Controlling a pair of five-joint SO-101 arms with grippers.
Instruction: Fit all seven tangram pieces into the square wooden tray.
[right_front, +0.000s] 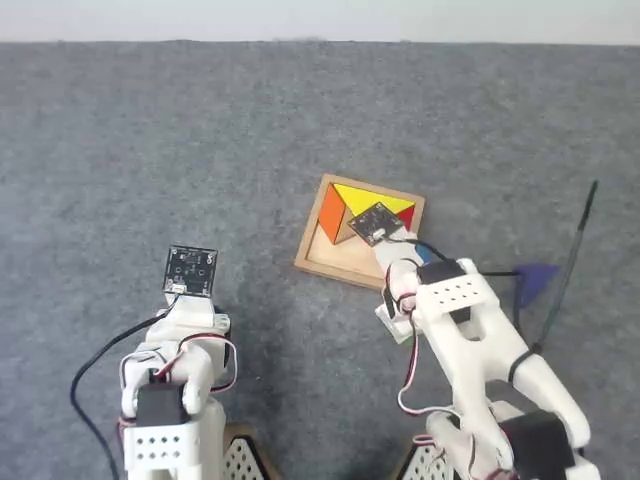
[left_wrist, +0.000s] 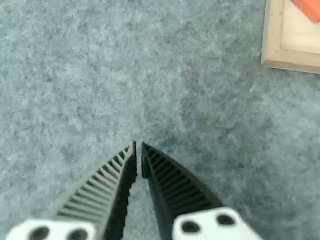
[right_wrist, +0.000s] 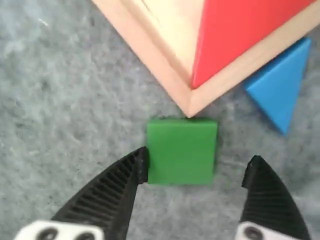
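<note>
The green square (right_wrist: 182, 151) lies flat on the worktop (right_wrist: 50, 100) outside the tray (right_wrist: 155, 60), one side against the tray's corner, so no long axis. The right fingers (right_wrist: 120, 185) are spread around it, one tip touching it. The left fingers (left_wrist: 172, 185) are almost pressed together.

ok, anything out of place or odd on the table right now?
Nothing damaged or spilled. Lying outside the tray: the green square at its corner, inside the open right gripper; the blue triangle beside its edge; a purple piece farther off.
</note>
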